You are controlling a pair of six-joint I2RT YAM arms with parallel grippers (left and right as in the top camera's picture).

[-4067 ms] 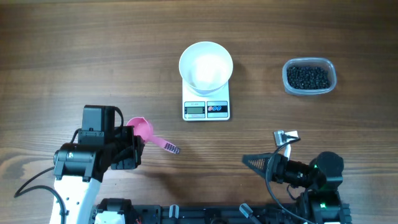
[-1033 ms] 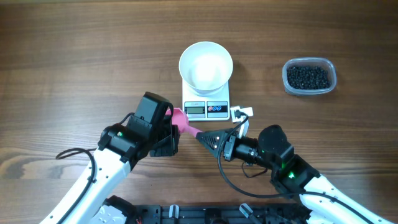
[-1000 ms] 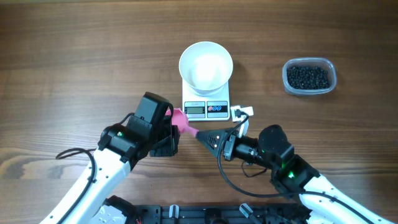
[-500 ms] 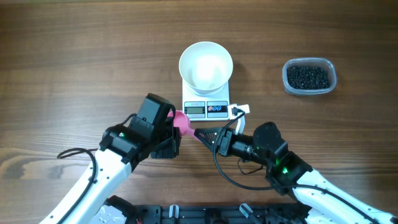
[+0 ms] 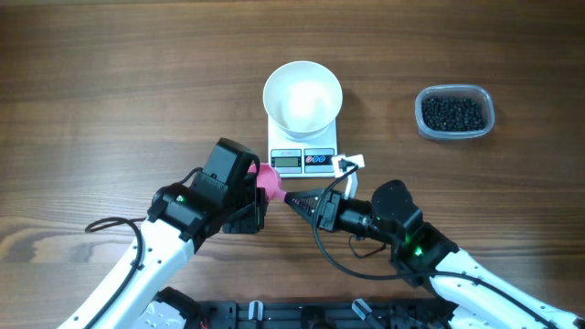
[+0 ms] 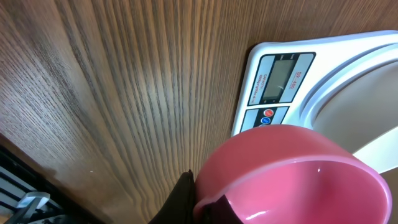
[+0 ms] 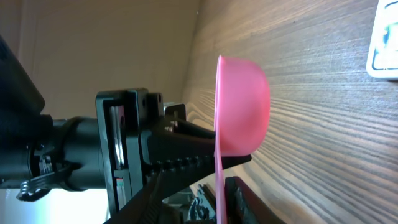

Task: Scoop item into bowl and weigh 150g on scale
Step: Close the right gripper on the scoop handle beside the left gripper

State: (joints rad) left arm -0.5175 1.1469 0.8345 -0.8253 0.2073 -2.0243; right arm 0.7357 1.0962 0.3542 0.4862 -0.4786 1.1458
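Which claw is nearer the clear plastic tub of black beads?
Right. The right claw sits left of the clear tub, toward the robot; the left claw is farther left, beyond the pink plastic scoop.

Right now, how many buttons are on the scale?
3. A red button and two blue buttons sit side by side on the front of the scale, next to its display. None seem hidden.

The left arm [image 5: 183, 215] and right arm [image 5: 402, 228] block the strip just in front of the scale [image 5: 303, 161], meeting at a pink scoop [image 5: 268, 177]. The bowl [image 5: 303, 94] lies open from above, and bare table [image 5: 379, 91] runs between it and the tub [image 5: 454, 112].
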